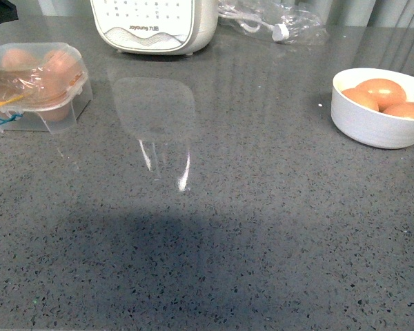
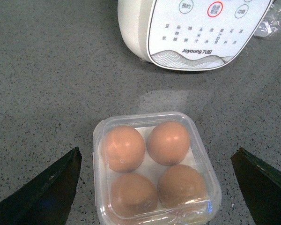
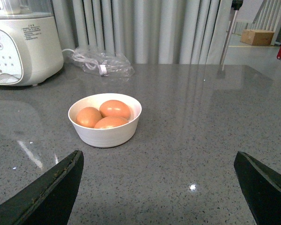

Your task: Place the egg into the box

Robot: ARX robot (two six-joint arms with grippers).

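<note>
Handling notes: values below are judged from the three views of this moment.

Egg location: three smooth orange-brown eggs lie in the round white bowl (image 3: 104,133) on the grey speckled desk (image 1: 262,227), to the robot's right; the top egg (image 3: 115,108) rests on the other two and is the most exposed.

Box location: small clear plastic egg carton (image 2: 154,168) sits on the desk to the robot's left, near the white Joyoung appliance (image 1: 154,24).

Box state: four eggs show through the clear plastic, one per cup; the lid appears shut, and no free cup is visible.

Left gripper: (image 2: 157,185) fingers spread wide, hovering above the carton, holding nothing.

Right gripper: (image 3: 159,187) fingers spread wide, facing the bowl from a distance, holding nothing.

Weight: light; judged easy to lift.

Stiffness: rigid shell, brittle; likely to crack under a firm squeeze or a knock against the bowl rim.

Surface: smooth and curved; likely to slip or roll between flat fingers.

Grasp point: across the widest middle of the top egg, fingers on opposite sides, closing gently.

Caution: neighbouring eggs touch it and may shift as it lifts.

Other item: clear plastic bag (image 3: 102,63) beyond the bowl, well apart.
</note>
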